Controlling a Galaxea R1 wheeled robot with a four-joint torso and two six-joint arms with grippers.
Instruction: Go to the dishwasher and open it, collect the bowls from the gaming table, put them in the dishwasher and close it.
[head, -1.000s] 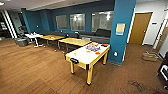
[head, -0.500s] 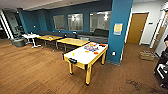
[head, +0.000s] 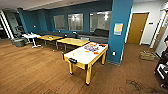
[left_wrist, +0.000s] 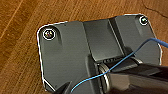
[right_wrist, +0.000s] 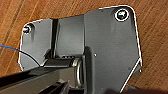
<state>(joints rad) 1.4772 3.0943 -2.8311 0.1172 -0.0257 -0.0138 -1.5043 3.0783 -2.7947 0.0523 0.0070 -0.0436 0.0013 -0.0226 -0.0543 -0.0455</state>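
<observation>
While the wood-plank floor (head: 37, 72) stretches ahead, the large rectangular gaming counter (head: 82, 56) with glossy white top, yellow-wood sides and a dark end slot is seen centrally, toward one o'clock. Small orange and yellow bowls (head: 96, 52) are scattered along its top, their count unclear. A teal pillar (head: 120, 30) stands just beyond at two o'clock. Whether either end effector is open or closed cannot be told.
</observation>
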